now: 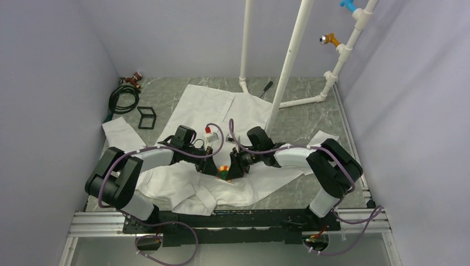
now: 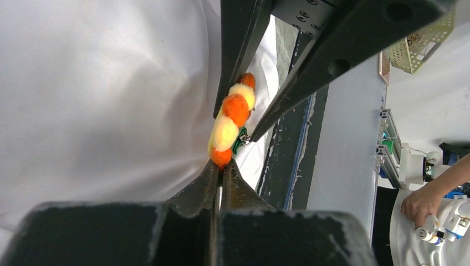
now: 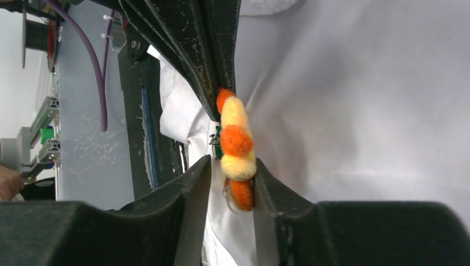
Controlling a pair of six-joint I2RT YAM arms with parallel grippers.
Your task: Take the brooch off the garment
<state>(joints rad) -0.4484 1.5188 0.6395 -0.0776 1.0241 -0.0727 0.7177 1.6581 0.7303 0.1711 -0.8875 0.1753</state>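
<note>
Both arms crouch low over the garment (image 1: pixel 205 105), elbows flung wide off either side of it and forearms angled inward, so the two wrists meet nose to nose above its crumpled end. There's the brooch (image 1: pixel 223 170), right between them on that end of the garment, standing on edge off the white cloth with its orange and pale-yellow petals in a row. The left gripper (image 2: pixel 221 172) has its jaws down to a sliver, tips pinched on the orange petal at one end of the brooch. The right gripper (image 3: pixel 231 160) faces it head-on, jaws at a narrow spread and straddling the opposite end. One finger (image 3: pixel 271 199) sits against the petals on the garment side. The other sits just off them, with a small green clasp (image 3: pixel 217 145) showing in the gap, so no clamp from that side. The cloth lies loose, in soft folds, behind the petals
</note>
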